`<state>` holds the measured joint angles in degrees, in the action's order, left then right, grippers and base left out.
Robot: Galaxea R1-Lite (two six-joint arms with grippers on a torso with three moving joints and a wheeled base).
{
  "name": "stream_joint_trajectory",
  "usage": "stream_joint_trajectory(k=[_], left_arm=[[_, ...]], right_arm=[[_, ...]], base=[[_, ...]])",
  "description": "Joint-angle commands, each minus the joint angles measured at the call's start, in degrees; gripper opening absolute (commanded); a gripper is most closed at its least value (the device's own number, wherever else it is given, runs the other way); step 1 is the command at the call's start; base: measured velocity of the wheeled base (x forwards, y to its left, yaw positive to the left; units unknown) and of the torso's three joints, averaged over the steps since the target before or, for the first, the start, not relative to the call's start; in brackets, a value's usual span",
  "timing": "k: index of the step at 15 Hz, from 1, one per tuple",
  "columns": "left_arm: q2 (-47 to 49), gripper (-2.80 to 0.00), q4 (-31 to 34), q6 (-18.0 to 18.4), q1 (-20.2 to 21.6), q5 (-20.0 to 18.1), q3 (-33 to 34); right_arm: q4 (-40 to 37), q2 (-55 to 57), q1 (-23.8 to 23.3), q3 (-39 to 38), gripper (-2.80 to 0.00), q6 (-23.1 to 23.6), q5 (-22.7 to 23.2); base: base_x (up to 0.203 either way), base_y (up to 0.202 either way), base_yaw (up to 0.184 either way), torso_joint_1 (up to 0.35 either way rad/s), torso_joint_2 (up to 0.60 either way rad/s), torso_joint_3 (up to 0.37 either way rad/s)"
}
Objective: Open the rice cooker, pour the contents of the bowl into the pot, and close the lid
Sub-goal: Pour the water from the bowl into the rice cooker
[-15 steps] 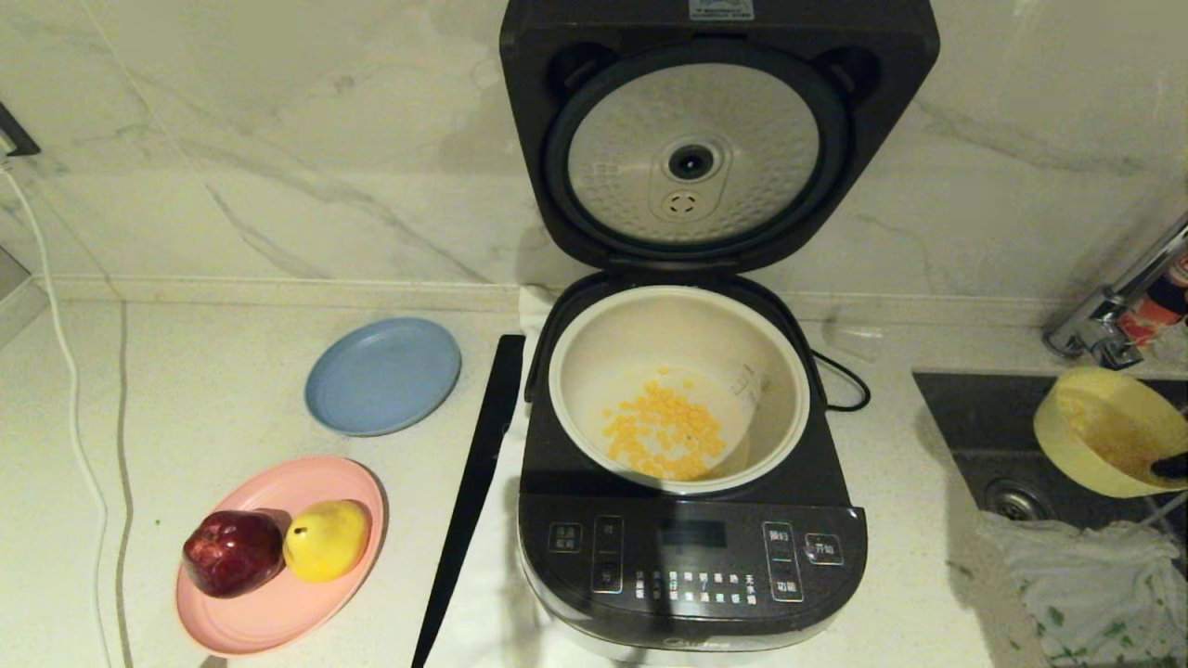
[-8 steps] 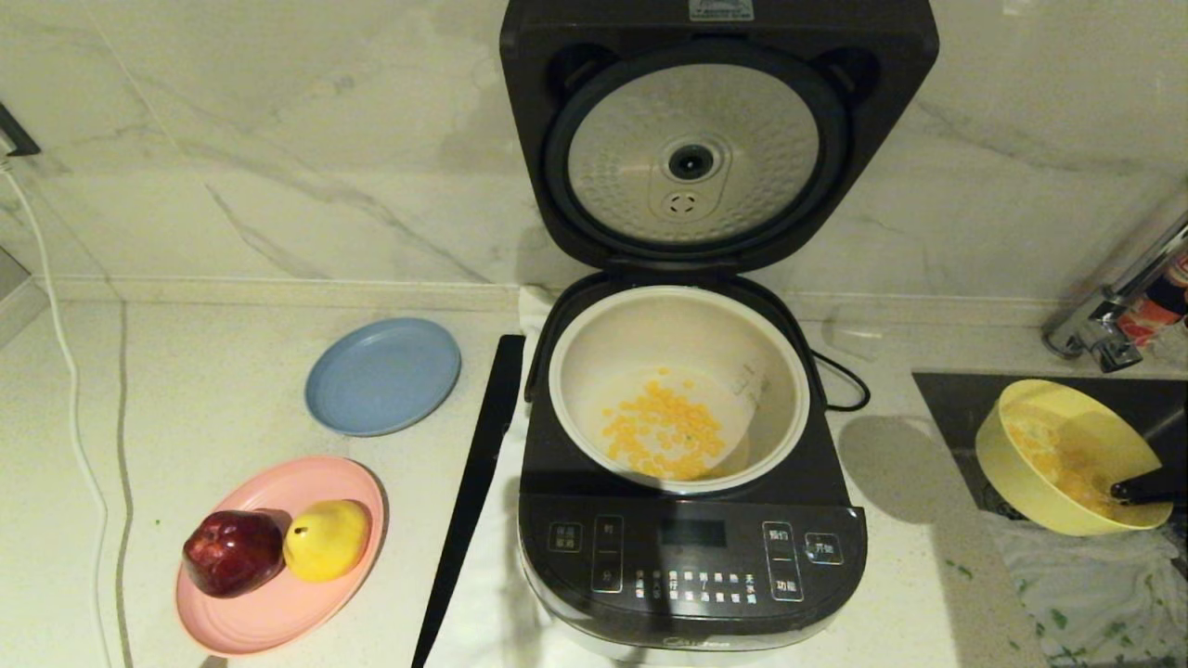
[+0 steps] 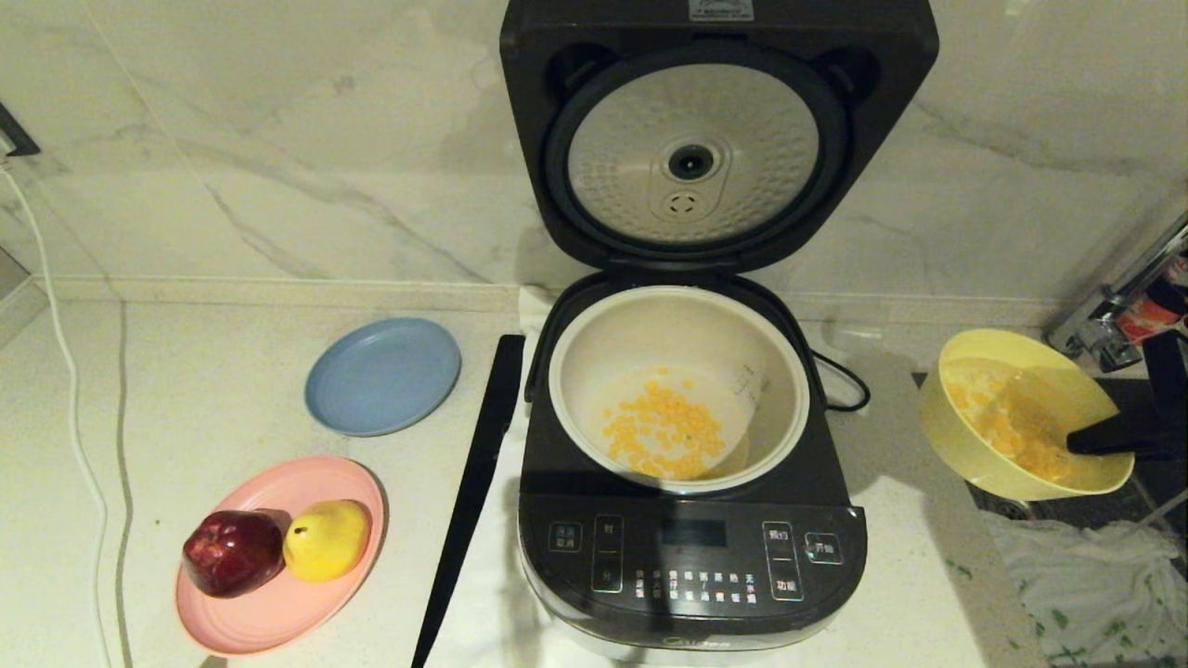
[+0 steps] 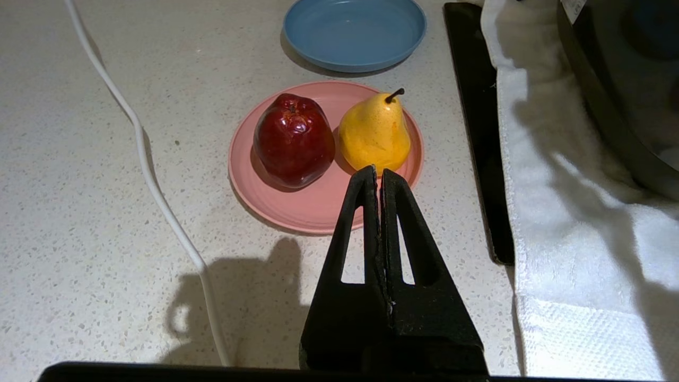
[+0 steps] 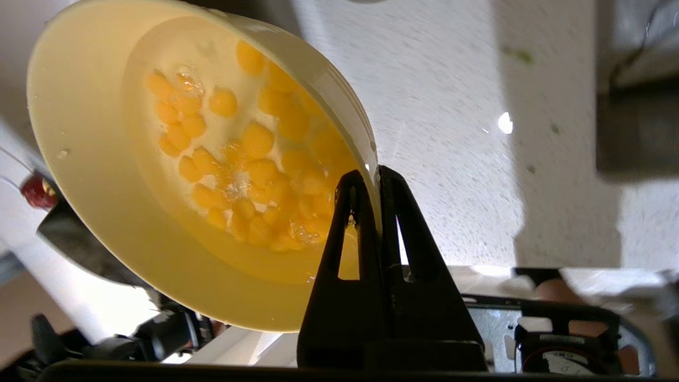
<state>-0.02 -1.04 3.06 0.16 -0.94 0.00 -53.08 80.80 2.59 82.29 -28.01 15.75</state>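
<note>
The rice cooker [image 3: 691, 557] stands in the middle of the counter with its lid [image 3: 691, 153] swung upright, the silver underside facing me. A patch of yellow kernels [image 3: 664, 431] lies in the cream pot [image 3: 650, 334]. To the cooker's right, my right gripper [image 3: 1081, 443] [image 5: 374, 178] holds the pale yellow bowl [image 3: 965, 445] [image 5: 95, 175] in the air, shut on its rim. The bowl tilts slightly and holds wet yellow contents [image 3: 1007, 431] [image 5: 254, 175]. My left gripper [image 4: 377, 175] hangs shut and empty over the counter in front of the pink plate.
Left of the cooker are a blue plate [image 3: 383, 375], a pink plate [image 3: 278, 612] bearing a red apple [image 3: 232, 552] and a yellow pear [image 3: 325, 538], a black strip [image 3: 473, 492] and a white cable [image 3: 70, 408]. A sink [image 3: 1151, 482], a tap [image 3: 1114, 315] and a cloth [image 3: 1095, 575] lie right.
The right gripper has carried the bowl from over the sink leftward and toward the back, closer to the cooker. The bowl has tipped somewhat more.
</note>
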Motion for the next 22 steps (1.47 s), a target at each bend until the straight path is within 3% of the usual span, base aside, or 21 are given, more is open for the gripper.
stream_joint_trajectory(k=[1,3,10,12,22], left_arm=[[0.0,-2.80,0.0,0.0,0.0,0.0,0.4],[0.0,-2.80,0.0,0.0,0.0,0.0,0.4],[0.0,-2.80,0.0,0.0,0.0,0.0,0.4],[0.0,-2.80,0.0,0.0,0.0,0.0,0.4],[0.0,-2.80,0.0,0.0,0.0,0.0,0.4]], right_arm=[[-1.2,3.2,7.7,7.3,-2.80,-3.0,-3.9],[-2.2,6.7,12.6,12.7,-2.80,-4.6,-8.1],[-2.5,17.9,25.5,27.7,-2.80,-10.9,-16.2],[-0.3,19.9,28.5,28.3,-2.80,-11.3,-18.0],[12.3,25.5,33.7,28.1,-2.80,-11.4,-28.6]], base=[[0.000,0.000,0.000,0.000,0.00,0.000],[0.000,0.000,0.000,0.000,0.00,0.000],[0.000,0.000,0.000,0.000,0.00,0.000],[0.000,0.000,0.000,0.000,0.00,0.000],[0.000,0.000,0.000,0.000,0.00,0.000]])
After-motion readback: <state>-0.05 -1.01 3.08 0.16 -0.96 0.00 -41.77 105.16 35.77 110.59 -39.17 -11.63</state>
